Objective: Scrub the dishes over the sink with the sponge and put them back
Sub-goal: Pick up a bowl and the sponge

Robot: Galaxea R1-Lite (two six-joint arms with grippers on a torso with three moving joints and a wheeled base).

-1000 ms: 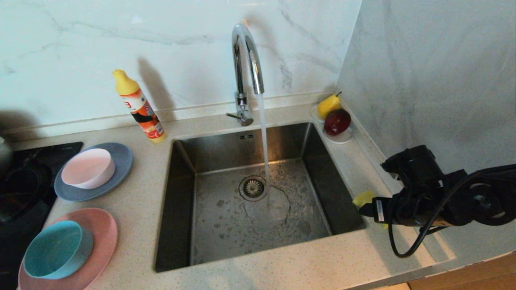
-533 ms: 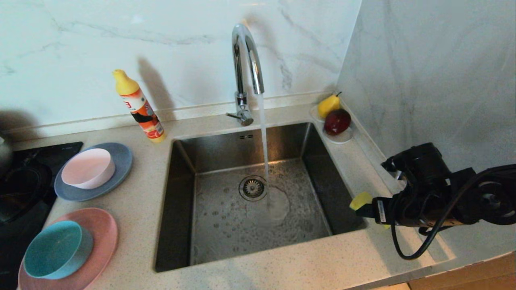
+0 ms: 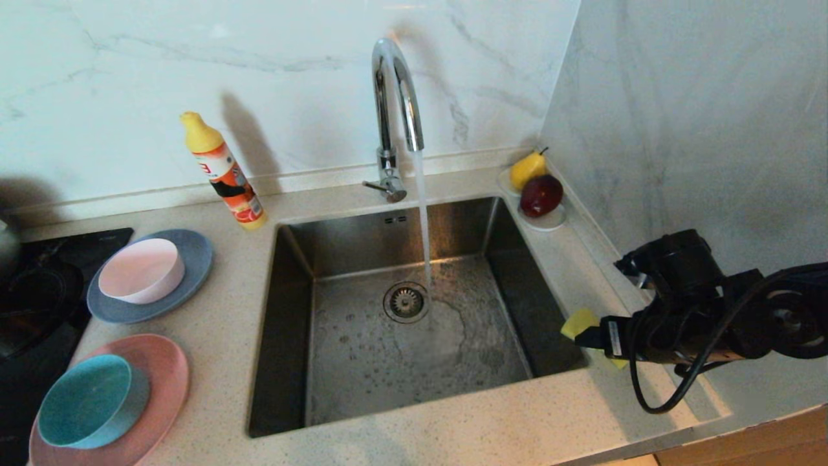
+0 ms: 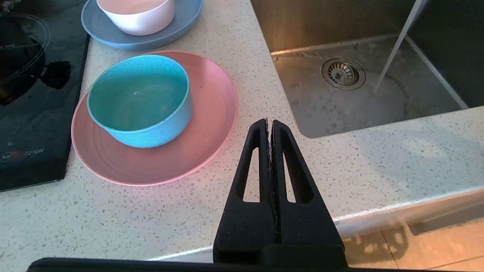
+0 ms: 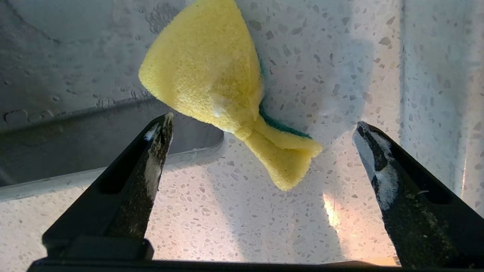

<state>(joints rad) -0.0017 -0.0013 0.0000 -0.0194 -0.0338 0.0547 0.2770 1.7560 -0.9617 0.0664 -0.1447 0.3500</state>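
The right gripper (image 5: pixel 261 130) hung wide open over the sponge (image 5: pixel 223 87), which lay crumpled on the desk (image 3: pixel 453 433) beside the sink (image 3: pixel 401 323). The left gripper (image 4: pixel 270 124) was closed, empty.

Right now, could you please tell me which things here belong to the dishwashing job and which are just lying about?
Job: crumpled yellow sponge; orange detergent bottle; steel sink; blue-grey plate; pale pink bowl; pink plate; teal bowl.

Lying about: yellow pear; dark red apple; black cooktop.
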